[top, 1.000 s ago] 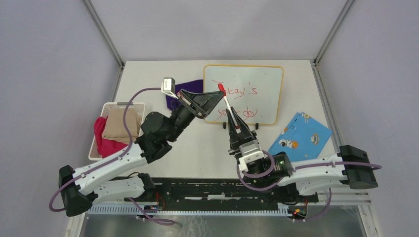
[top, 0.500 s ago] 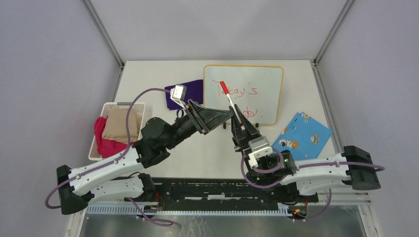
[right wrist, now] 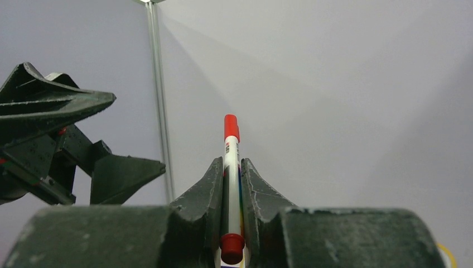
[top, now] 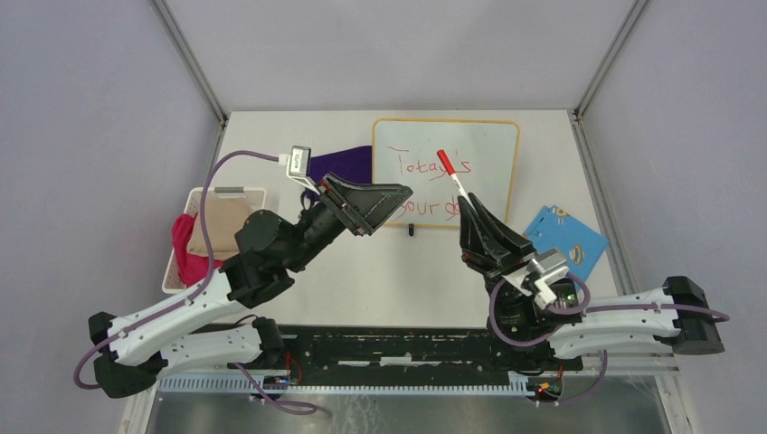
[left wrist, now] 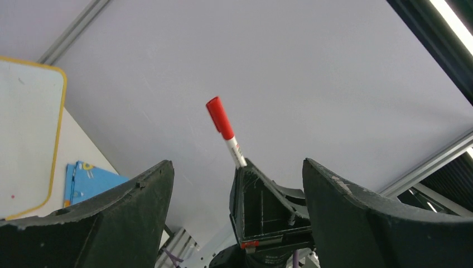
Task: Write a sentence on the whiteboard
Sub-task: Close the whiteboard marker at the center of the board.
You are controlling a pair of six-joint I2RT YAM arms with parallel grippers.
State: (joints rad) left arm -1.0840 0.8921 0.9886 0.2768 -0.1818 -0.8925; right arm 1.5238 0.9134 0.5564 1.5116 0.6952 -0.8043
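The whiteboard stands upright at the back of the table, and its orange-framed corner also shows in the left wrist view. The sentence is in red marker on two lines; my right gripper hides the end of the lower line. My right gripper is shut on a white marker that points up and away, its red cap on top. My left gripper hangs open and empty, left of the marker and apart from it.
A white basket holding pink and tan cloths stands at the left. A purple cloth lies beside the whiteboard. A blue patterned sheet lies at the right. Metal frame posts rise at both back corners of the table.
My left gripper opened, let go of the marker's red cap and drew back to the left. My right arm swung right and lifted, carrying the marker off the board's left part.
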